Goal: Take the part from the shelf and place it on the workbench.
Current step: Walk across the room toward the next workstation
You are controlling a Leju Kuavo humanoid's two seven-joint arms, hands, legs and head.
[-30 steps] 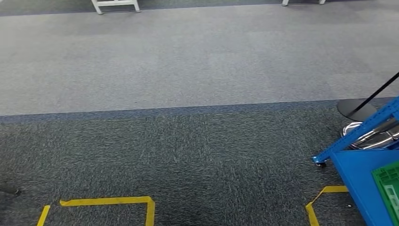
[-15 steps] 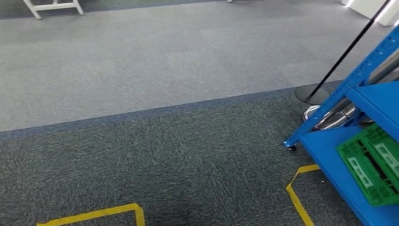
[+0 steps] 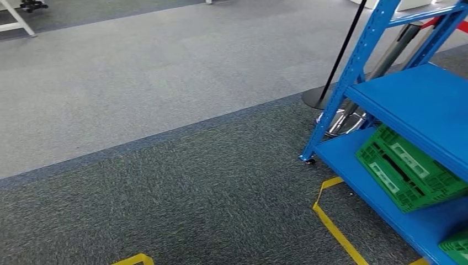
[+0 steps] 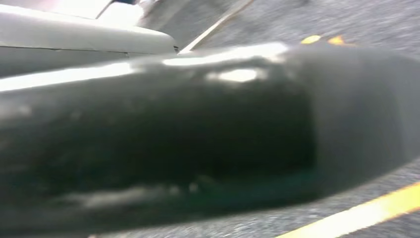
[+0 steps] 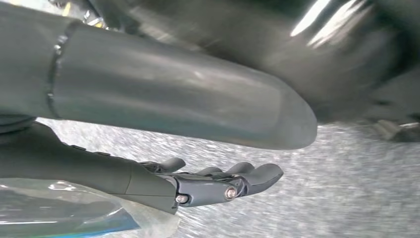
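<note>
Head view: a blue metal shelf [image 3: 411,105] stands at the right edge of a carpeted floor [image 3: 165,110], its front leg ending in a small caster just beside a strip of yellow tape [image 3: 334,223] laid on the dark carpet. A green plastic crate [image 3: 405,168] sits tilted on the bottom level, under a bare blue board, and the corner of a second green crate [image 3: 455,245] shows near the lower right. Behind the shelf, a black pole [image 3: 342,52] rises from a round dark base, with shiny metal tubing low beside it. The carpet changes from dark grey in the foreground to lighter grey farther off, and a white frame leg [image 3: 16,19] stands in the far left corner.

In the right wrist view, the right hand [image 5: 188,181] hangs above speckled carpet with its thick thumb and darker fingers [image 5: 247,176] stretched out almost straight. A clear plastic bag [image 5: 64,210] with a trace of blue inside lies against the underside of the hand; whether the fingers actually clasp it cannot be told.

In the left wrist view, blurred, yellow tape crosses the carpet; the left hand's state cannot be told.
</note>
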